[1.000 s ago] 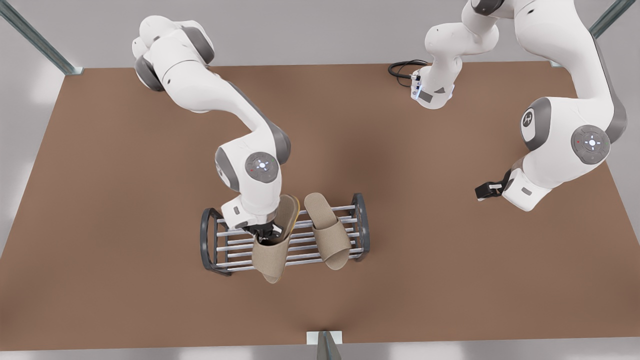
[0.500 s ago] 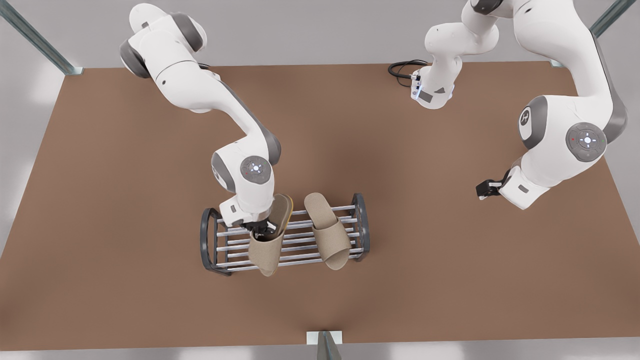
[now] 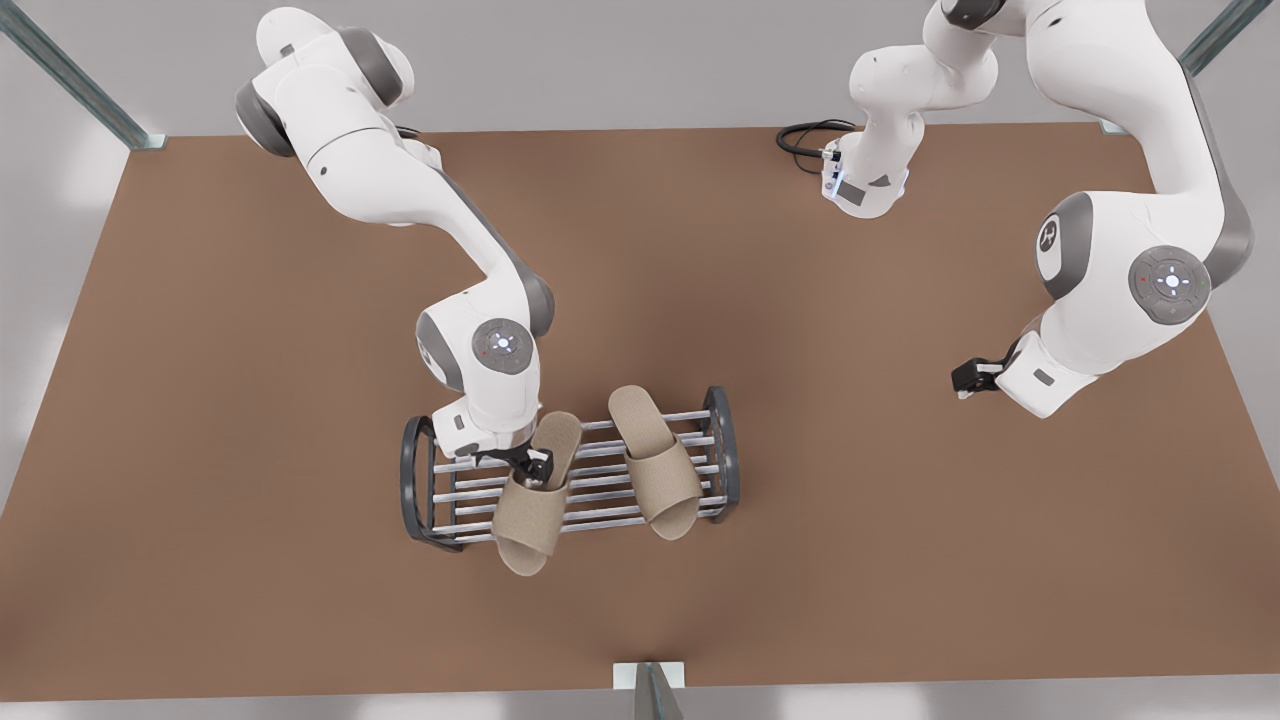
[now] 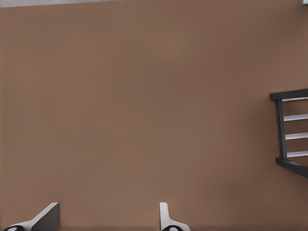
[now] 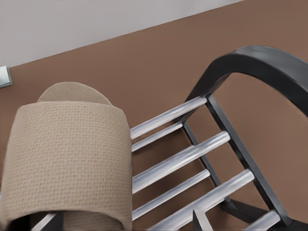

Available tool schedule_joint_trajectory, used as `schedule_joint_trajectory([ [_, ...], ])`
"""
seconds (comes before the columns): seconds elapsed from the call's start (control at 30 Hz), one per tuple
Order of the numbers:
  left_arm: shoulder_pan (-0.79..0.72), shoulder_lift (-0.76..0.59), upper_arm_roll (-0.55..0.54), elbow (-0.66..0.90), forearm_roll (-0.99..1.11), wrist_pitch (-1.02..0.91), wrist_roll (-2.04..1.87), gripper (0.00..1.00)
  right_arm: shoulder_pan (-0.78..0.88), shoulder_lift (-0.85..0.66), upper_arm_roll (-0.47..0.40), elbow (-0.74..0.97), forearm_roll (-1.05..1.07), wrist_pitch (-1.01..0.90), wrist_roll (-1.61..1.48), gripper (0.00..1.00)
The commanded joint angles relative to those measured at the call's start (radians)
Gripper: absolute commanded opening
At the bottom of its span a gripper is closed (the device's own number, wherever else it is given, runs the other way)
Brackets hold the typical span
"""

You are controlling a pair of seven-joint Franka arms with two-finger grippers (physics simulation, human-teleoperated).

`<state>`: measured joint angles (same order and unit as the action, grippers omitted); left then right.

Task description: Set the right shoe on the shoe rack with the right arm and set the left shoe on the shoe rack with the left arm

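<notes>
The shoe rack (image 3: pixel 418 478) has silver bars between dark end frames and stands on the brown table near the front. A beige slipper, the left shoe (image 3: pixel 655 465), lies flat on the rack's half toward the front view's right. The right shoe (image 3: pixel 530 510), a matching slipper, rests on the other half with its toe hanging over the front bar. My right gripper (image 3: pixel 530 465) is open at the right shoe's strap opening, beside the rack's end frame (image 5: pixel 260 62). My left gripper (image 3: pixel 965 380) waits open at the front view's right, and its fingertips (image 4: pixel 50 214) are spread above bare table.
A black cable (image 3: pixel 805 135) lies by an arm base at the table's back edge. Metal posts stand at the table's back corners, and a bracket (image 3: pixel 648 680) sits at the front edge. The rack's end (image 4: pixel 288 130) shows in the left wrist view.
My right gripper has lowered the right shoe from a tilted, on-edge pose until it lies flatter on the rack. The left arm drew back slightly.
</notes>
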<state>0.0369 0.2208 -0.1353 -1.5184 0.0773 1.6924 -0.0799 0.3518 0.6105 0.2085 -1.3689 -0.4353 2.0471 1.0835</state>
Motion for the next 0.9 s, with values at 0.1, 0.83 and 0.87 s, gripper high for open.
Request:
schedule_joint_trajectory([
  [0.1,0.001,-0.003,-0.001,0.003,0.016,0.0,0.02,1.0,0.01,-0.032,0.005,-0.036,0.003,-0.004,0.001,1.0],
  [0.83,0.001,-0.009,-0.009,0.004,0.016,-0.013,0.02,1.0,-0.18,-0.454,-0.113,0.014,0.377,-0.504,-0.701,1.0],
  [0.87,0.004,-0.009,-0.009,0.003,0.016,-0.014,0.022,1.0,-0.249,-0.456,-0.109,0.019,0.418,-0.499,-0.783,1.0],
])
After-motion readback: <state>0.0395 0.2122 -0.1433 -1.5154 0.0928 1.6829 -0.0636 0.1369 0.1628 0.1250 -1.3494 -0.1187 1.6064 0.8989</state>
